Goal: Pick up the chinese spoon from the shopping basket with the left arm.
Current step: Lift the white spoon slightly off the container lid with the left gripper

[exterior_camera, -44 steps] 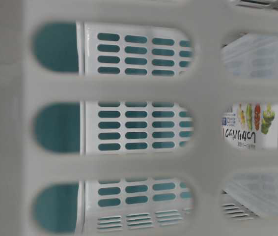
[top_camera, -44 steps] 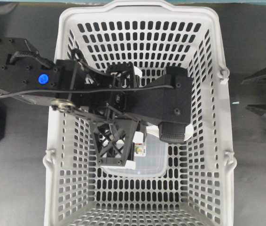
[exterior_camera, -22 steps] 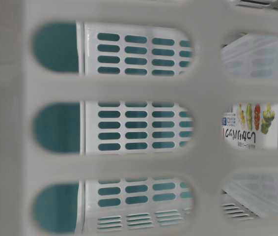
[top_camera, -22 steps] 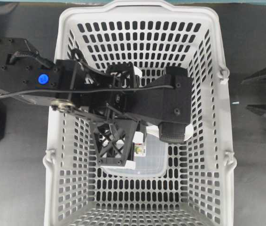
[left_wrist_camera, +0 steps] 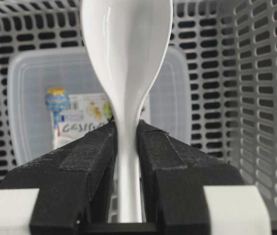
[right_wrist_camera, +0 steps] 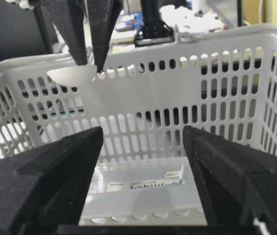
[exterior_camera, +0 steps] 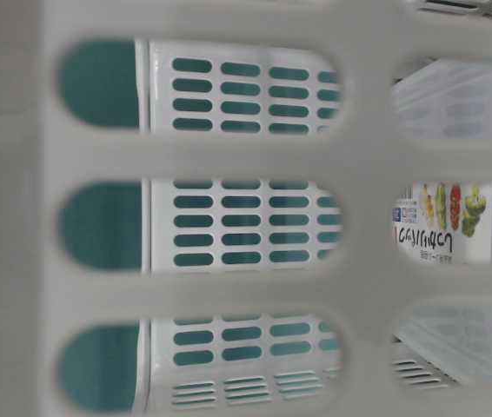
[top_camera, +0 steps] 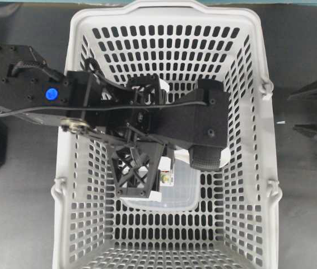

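Filling most of the overhead view, the shopping basket [top_camera: 259, 140] sits on a dark table [top_camera: 309, 213], its slotted light-grey walls rising on all sides. Next in size, the left arm [top_camera: 108, 109] reaches in from nine o'clock over the basket's rim, a blue round mark on its top plate, and hangs above the middle of the basket. Under it, on the basket floor toward six o'clock of the arm's wrist, lies a clear plastic box [top_camera: 181, 193] with a printed label; in the table-level view that label shows through a slot at three o'clock. The left gripper [left_wrist_camera: 127, 142] has its jaws drawn narrow, pressed against both sides of the handle of the chinese spoon [left_wrist_camera: 126, 58]. In the left wrist view the spoon's glossy white bowl stands at twelve o'clock from the pads, above the clear box and apart from it. Seen from the right wrist camera, the spoon [right_wrist_camera: 72, 75] hangs near rim height at ten o'clock, clamped in the dark fingers coming down from above. The right gripper [right_wrist_camera: 143, 156] has its jaws spread wide, nothing between them, pointing at the basket from outside.
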`<state>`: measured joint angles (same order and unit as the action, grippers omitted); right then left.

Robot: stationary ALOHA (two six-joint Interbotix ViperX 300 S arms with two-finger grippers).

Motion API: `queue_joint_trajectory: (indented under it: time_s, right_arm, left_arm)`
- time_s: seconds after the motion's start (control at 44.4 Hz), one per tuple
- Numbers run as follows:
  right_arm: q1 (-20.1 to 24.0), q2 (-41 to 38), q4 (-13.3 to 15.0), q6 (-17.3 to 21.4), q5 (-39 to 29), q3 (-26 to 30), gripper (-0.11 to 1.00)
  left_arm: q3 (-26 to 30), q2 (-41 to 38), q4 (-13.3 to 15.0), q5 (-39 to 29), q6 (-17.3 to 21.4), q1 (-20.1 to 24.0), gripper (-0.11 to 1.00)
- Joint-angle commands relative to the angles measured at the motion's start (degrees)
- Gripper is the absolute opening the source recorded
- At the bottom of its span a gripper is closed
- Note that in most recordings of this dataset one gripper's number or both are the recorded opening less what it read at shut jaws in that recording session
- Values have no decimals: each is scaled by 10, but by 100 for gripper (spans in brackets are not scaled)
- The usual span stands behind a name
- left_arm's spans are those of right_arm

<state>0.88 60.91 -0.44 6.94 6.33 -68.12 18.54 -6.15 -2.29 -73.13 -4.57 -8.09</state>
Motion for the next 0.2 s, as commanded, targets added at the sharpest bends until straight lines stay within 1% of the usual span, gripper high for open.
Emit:
queue_joint_trajectory:
  time_s: [0.0, 0.18]
  right_arm:
    - [1, -4, -2, 1, 3, 4, 65]
    - [1, -4, -2, 1, 3, 4, 65]
  left_arm:
    - [7, 18, -3, 3, 2, -1, 13]
    - [7, 18, -2, 3, 2, -1, 13]
